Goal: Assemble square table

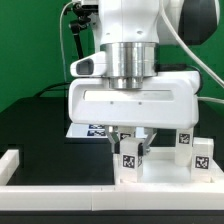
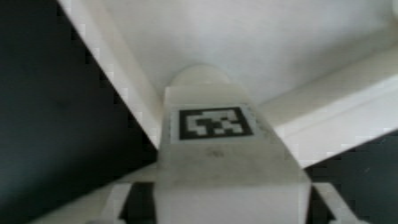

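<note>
The gripper [image 1: 130,148] is closed on a white leg block [image 2: 222,150], which sits between its fingers and bears a black-and-white square tag [image 2: 215,122]. Under the gripper lies the square top [image 2: 249,40] with its raised rim, on the black counter [image 1: 50,140]. No writing is readable.

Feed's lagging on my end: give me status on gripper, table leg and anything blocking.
Gripper down on a tagged leg, fingers either side of it. Tabletop right underneath. More legs at exterior view's right. Nothing blocking.
</note>
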Robot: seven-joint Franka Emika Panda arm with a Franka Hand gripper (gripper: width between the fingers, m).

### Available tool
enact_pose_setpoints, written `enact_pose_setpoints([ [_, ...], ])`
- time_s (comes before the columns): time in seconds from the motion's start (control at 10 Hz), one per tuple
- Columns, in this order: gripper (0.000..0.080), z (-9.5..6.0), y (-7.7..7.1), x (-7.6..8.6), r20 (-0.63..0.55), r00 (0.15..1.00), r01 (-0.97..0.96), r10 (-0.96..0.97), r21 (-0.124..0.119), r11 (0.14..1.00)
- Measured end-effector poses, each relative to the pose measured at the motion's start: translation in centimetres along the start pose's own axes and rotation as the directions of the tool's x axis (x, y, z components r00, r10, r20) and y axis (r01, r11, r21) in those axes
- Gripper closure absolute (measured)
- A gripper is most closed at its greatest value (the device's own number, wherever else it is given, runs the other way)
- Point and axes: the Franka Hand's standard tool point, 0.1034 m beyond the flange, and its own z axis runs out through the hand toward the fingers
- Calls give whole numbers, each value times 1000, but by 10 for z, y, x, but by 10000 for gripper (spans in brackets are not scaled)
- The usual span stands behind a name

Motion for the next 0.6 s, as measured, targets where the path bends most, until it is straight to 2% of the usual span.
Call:
enact_pose_setpoints([
  [0.3, 508, 0, 3, 1, 1, 977, -215, 215, -2, 977],
  [0.5, 508, -1, 5, -1, 16, 831, -555, 556, -22, 831],
  [0.6, 508, -1, 4, -3, 54, 704, -707, 708, -36, 706],
])
